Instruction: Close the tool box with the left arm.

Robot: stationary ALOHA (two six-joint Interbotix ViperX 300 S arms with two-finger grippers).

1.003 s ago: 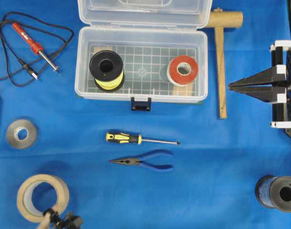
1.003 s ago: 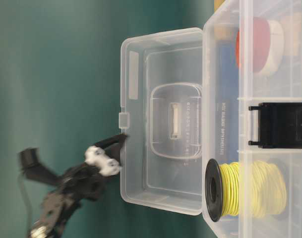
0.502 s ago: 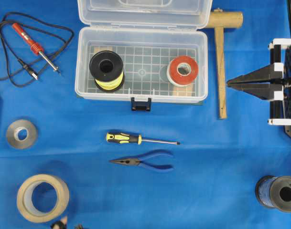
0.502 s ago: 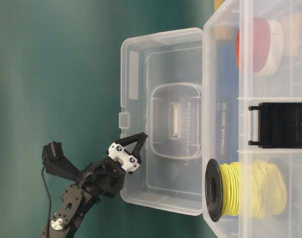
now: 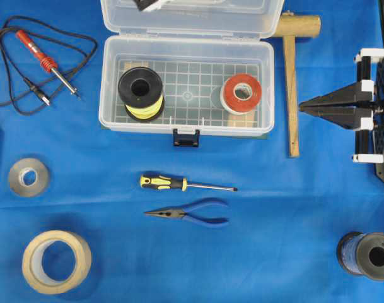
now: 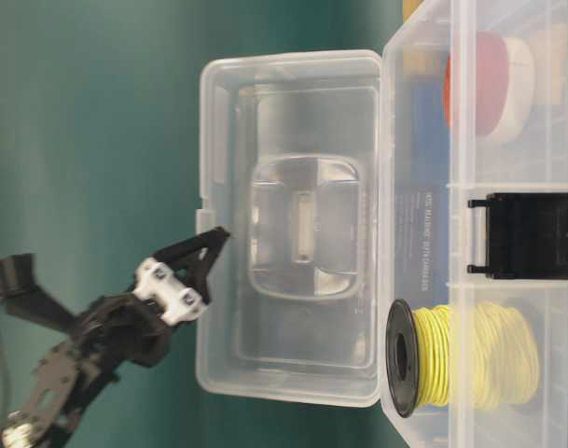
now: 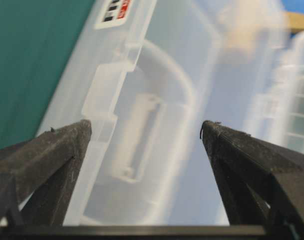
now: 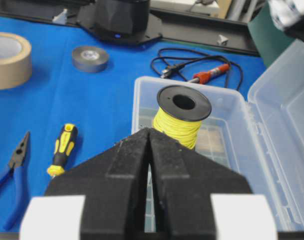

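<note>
**Box lid tipped forward; left gripper behind it**

Box [image 5: 186, 85] sat at the top centre of the blue cloth [image 5: 242, 252] with its long axis running left-right in the overhead view and its dark latch [image 5: 186, 137] facing the near edge. Compared with half a second earlier, the lid [image 6: 293, 224] had swung off its upright rest: in the table-level view its free edge stood further from the box body, and the moulded handle recess had shifted with it. The left gripper [image 6: 209, 252] had stayed at the lid's outer edge, just beside the lid's small catch tab; contact could not be confirmed. Its jaws were spread wide, with the lid filling the gap between the fingers [image 7: 57, 150] in the wrist view. The right gripper [image 5: 303, 108] hovered to the right of the box, jaws pressed together, pinching nothing.

The box was clear, smooth plastic, rectangular with rounded corners and a gridded floor. Inside stood a yellow wire spool [image 5: 140, 93] with black flanges on the left, and a red tape roll [image 5: 241, 93] on the right. A wooden mallet [image 5: 292, 76] lay just right of the box.
</note>
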